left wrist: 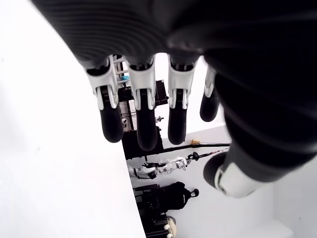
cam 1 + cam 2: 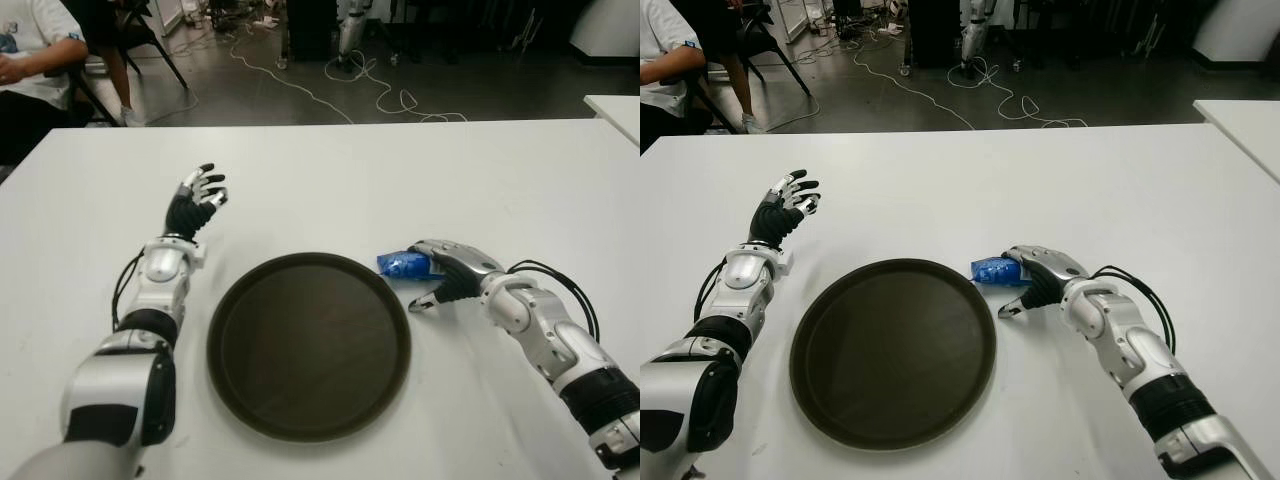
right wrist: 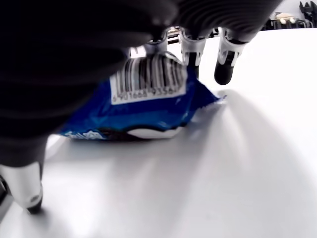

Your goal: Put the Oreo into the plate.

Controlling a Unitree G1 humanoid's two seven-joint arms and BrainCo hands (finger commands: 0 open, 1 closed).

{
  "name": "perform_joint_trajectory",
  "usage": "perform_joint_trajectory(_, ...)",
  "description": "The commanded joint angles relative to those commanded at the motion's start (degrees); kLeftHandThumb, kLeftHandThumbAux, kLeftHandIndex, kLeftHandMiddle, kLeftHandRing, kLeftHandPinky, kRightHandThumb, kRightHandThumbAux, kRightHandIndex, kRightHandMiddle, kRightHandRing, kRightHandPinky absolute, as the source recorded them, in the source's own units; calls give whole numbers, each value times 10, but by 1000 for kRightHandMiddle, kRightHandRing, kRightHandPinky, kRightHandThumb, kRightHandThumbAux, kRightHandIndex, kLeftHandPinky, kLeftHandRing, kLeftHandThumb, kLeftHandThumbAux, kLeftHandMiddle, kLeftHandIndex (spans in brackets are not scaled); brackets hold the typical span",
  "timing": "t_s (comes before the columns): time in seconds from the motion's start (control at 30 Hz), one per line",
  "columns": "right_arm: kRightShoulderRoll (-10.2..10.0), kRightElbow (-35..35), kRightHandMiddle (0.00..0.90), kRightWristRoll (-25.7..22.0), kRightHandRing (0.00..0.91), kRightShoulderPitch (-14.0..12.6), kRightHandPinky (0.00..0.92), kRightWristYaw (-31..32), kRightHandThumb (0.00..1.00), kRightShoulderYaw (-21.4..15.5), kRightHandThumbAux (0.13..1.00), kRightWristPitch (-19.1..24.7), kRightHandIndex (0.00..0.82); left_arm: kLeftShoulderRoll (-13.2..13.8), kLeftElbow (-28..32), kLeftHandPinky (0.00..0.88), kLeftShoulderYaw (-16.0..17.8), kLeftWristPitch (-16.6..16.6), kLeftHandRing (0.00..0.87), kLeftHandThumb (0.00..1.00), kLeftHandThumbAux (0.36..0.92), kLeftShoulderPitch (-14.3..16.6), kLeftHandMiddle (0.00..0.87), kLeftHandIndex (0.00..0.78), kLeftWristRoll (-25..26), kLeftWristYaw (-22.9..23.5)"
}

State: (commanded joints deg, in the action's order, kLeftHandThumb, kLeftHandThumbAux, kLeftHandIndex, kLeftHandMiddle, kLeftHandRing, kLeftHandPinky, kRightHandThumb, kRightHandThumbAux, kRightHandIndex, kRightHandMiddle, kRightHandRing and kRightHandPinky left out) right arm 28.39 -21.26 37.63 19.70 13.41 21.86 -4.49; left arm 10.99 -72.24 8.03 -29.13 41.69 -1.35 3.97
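The fingers (image 3: pixel 225 64) of the right hand (image 2: pixel 446 270) were curved down over a blue Oreo packet (image 2: pixel 403 265), their dark tips reaching past its far edge, while the thumb (image 2: pixel 424 299) stood apart on the near side, its tip down at the white table (image 2: pixel 420 180). In the right wrist view the packet (image 3: pixel 143 106) lay flat on the table under the palm, its white barcode label facing up. The fingers arched over it, but it could not be told whether they pressed on the wrapper or only cupped it; no firm pinch showed. The packet lay on the table just beside the right rim of a large, round, dark brown plate (image 2: pixel 225 340), touching it or nearly so, and not inside it. The plate sat in the middle of the table in front of the robot. On the other side of the plate, the left hand (image 2: pixel 194 205) showed well apart from it, raised at the end of its forearm with its fingers (image 1: pixel 111 121) spread loosely and slightly bent, holding nothing. Beyond the far edge of the table lay a dark floor strewn with white cables (image 2: pixel 330 85). At the far left corner, a person (image 2: pixel 30 60) in a white shirt sat on a chair.
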Motion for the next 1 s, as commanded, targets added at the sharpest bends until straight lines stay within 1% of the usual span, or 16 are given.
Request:
perform_joint_trajectory(0.13, 2, -5, 54, -3, 49, 2, 48, 1, 14, -1, 586, -10, 17, -1, 0, 229, 2, -1, 215, 186, 691, 0, 220, 134, 3, 5)
perform_joint_trajectory(0.33, 3, -14, 66, -4, 64, 4, 59, -3, 4, -1, 584, -24, 25, -2, 0, 229, 6, 0, 215, 187, 692, 0, 220, 139, 6, 9)
perform_joint_trajectory(0.47, 3, -19, 69, -5, 68, 6, 60, -4, 0, -2, 580, -30, 25, -3, 0, 226, 8, 2, 215, 185, 681, 1, 216, 134, 9, 11)
perform_joint_trajectory(0.7, 0, -27, 81, -4, 81, 7, 65, -12, 1, -4, 581, -33, 33, -3, 0, 233, 8, 4, 213, 194, 709, 1, 219, 137, 7, 8)
perform_joint_trajectory(0.87, 0, -31, 94, -3, 95, 7, 70, -19, 2, -3, 584, -38, 37, -3, 0, 237, 7, 4, 216, 186, 717, 1, 221, 141, 5, 5)
perform_joint_trajectory(1.0, -1, -33, 115, -4, 122, 7, 111, -22, 6, -4, 592, -38, 55, -3, 0, 234, 7, 4, 218, 191, 716, 1, 223, 143, 5, 5)
